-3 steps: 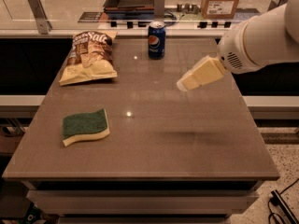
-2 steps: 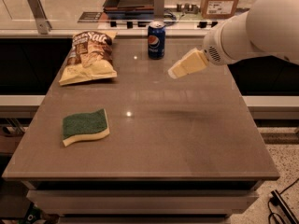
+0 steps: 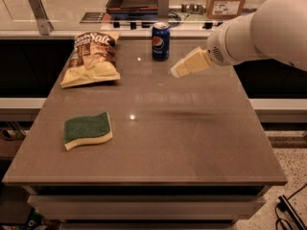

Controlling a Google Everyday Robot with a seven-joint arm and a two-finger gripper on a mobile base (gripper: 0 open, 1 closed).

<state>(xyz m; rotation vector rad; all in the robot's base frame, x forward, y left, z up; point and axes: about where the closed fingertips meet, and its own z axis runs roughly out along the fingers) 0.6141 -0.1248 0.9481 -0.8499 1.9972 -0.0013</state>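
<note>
The claw (image 3: 177, 72), open or closed I cannot tell, hovers just right of the can (image 3: 160, 41) near the worktop's (image 3: 192, 143) back edge, with bag (image 3: 91, 59) and sponge (image 3: 88, 130) well apart leftward.

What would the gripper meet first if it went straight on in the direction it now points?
Probably the bare table top. The gripper, above the table right of the can, points left and slightly down, on a line passing between the chip bag and the sponge; depth is unclear.
</note>
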